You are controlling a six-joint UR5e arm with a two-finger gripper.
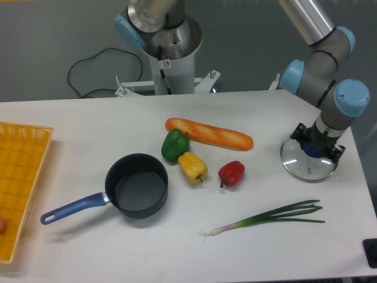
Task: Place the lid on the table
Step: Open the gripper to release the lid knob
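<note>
The lid [306, 163], a clear glass disc with a thin metal rim, lies flat on the white table [88, 124] near its right edge. Its blue knob [313, 150] shows between the dark fingers of my gripper [318, 145], which stands straight down over the lid's far half. One finger sits on each side of the knob. From this camera I cannot make out whether the pads press on the knob or stand just off it.
A dark saucepan [136, 186] with a blue handle sits left of centre. A baguette [208, 134], green [174, 145], yellow [192, 167] and red [231, 173] peppers lie mid-table. A spring onion [265, 217] lies at the front right. A yellow gridded tray [20, 177] is at the left edge.
</note>
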